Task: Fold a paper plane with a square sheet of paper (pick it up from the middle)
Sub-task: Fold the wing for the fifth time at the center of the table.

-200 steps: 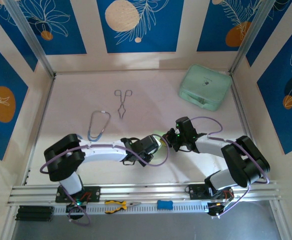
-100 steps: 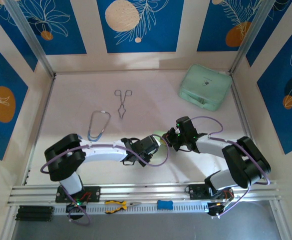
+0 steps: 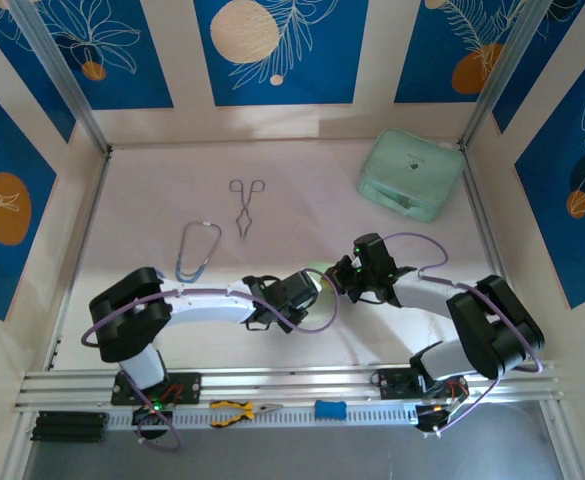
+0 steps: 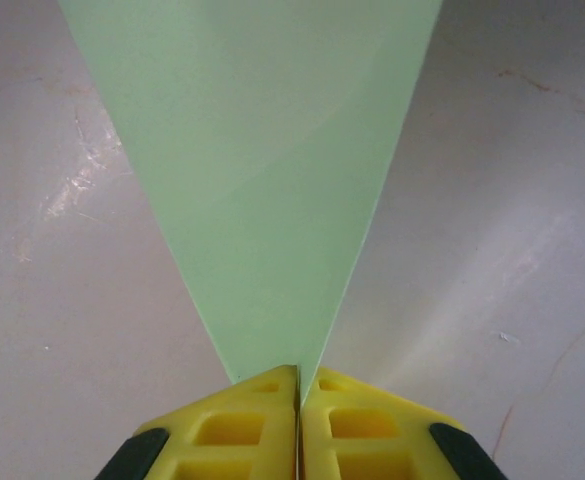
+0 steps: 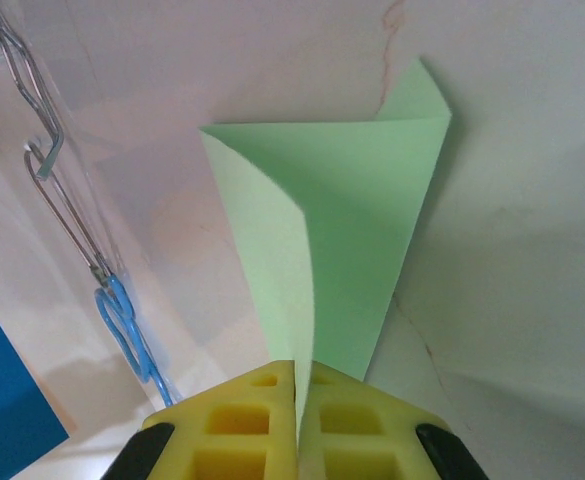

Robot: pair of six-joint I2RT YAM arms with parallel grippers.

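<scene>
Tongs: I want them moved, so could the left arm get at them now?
Probably not yet: the way to the tongs looks free, but the left gripper is shut on the green paper.

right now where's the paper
The paper is pinched between the left gripper and right gripper, both shut on it, at the near middle of the table in the top view, nearer than the tongs.

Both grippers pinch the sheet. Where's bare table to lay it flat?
Widest bare patch: mid-table between the tongs and the mint case. Another in the far-left corner, beyond the stethoscope. Crowded near centre, where left gripper and right gripper meet on the sheet.
</scene>
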